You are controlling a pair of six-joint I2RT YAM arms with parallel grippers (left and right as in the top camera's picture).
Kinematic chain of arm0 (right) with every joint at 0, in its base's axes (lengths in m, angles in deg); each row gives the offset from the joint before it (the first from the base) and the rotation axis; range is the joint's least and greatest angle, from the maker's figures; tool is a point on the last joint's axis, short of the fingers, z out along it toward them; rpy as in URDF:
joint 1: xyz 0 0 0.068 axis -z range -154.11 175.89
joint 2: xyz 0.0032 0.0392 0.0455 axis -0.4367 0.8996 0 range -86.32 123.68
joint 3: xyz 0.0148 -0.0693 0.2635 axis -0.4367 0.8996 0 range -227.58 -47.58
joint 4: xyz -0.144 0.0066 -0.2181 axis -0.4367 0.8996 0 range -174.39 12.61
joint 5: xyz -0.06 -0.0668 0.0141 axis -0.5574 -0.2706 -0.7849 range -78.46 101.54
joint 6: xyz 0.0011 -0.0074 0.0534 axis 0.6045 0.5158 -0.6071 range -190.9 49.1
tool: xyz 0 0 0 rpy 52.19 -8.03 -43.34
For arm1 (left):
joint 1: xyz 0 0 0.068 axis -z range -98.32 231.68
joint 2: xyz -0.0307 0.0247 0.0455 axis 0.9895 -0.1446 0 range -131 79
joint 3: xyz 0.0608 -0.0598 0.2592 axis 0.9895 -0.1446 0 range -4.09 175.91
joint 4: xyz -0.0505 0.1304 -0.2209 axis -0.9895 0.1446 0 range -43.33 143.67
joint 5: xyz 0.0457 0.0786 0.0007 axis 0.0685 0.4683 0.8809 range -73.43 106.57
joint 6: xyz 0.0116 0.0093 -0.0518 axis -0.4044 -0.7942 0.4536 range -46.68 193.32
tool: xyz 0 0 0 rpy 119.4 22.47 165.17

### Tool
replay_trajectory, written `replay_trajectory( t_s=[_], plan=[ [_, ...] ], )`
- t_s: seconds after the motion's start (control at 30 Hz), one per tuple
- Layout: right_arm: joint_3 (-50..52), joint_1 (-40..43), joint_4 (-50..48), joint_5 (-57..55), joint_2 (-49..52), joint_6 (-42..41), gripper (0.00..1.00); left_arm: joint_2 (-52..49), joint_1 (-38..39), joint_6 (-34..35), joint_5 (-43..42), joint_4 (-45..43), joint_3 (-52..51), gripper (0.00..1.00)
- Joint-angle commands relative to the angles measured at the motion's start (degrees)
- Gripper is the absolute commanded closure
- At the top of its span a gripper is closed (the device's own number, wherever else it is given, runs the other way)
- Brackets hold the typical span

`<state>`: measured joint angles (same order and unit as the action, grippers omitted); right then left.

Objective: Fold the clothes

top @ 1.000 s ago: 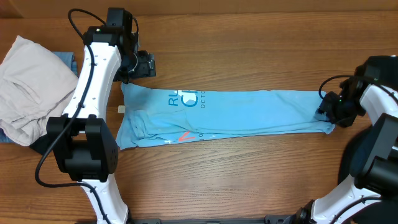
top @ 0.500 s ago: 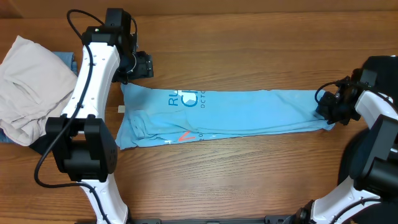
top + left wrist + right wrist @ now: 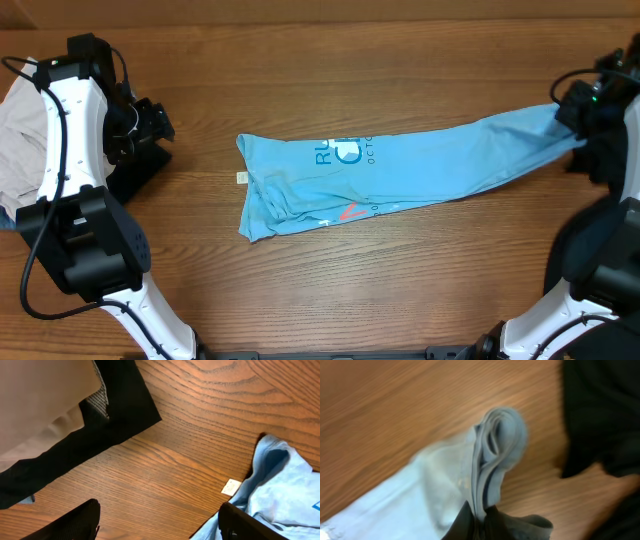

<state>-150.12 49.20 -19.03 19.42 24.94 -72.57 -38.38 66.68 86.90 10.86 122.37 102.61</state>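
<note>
The sky-blue T-shirt [image 3: 420,170], folded into a long strip with its dark blue lettering up, lies slanted across the middle of the table. My right gripper [image 3: 571,112] is shut on its right end, which is lifted off the wood. In the right wrist view the bunched blue layers [image 3: 496,445] stand up between my closed fingers [image 3: 470,525]. My left gripper [image 3: 153,124] hangs open at the far left, apart from the shirt. Its left wrist view shows bare wood between the fingertips [image 3: 75,521], with the shirt's collar end [image 3: 280,490] and a white tag [image 3: 231,487] to the right.
Other clothes sit at the left edge: an off-white garment [image 3: 18,130] and a black one [image 3: 140,168] spread under the left gripper, seen close in the left wrist view as black cloth [image 3: 120,415] and off-white cloth [image 3: 40,395]. The right arm's dark base [image 3: 600,290] fills the lower right.
The right gripper has closed on the shirt's right end and pulled it up and to the right, dragging the whole shirt rightward. The left arm has swung left to the pile.
</note>
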Motion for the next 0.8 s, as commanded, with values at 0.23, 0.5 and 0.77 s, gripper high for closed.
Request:
replay_trajectory(
  t_s=[0.23,0.5,0.77],
  plan=[
    [0.0,-28.8,9.8,6.7,-1.8,-0.4,0.96,0.5,0.2,0.8,-1.8,-0.5,0.8,0.20],
    [13.7,-41.2,-1.8,7.7,-0.5,-4.5,0.96,0.5,0.2,0.8,-3.3,-0.1,0.8,0.21],
    [19.9,-48.7,-12.1,1.9,-0.2,-4.2,0.51,0.5,0.6,0.8,-3.3,0.0,0.8,0.21]
  ],
)
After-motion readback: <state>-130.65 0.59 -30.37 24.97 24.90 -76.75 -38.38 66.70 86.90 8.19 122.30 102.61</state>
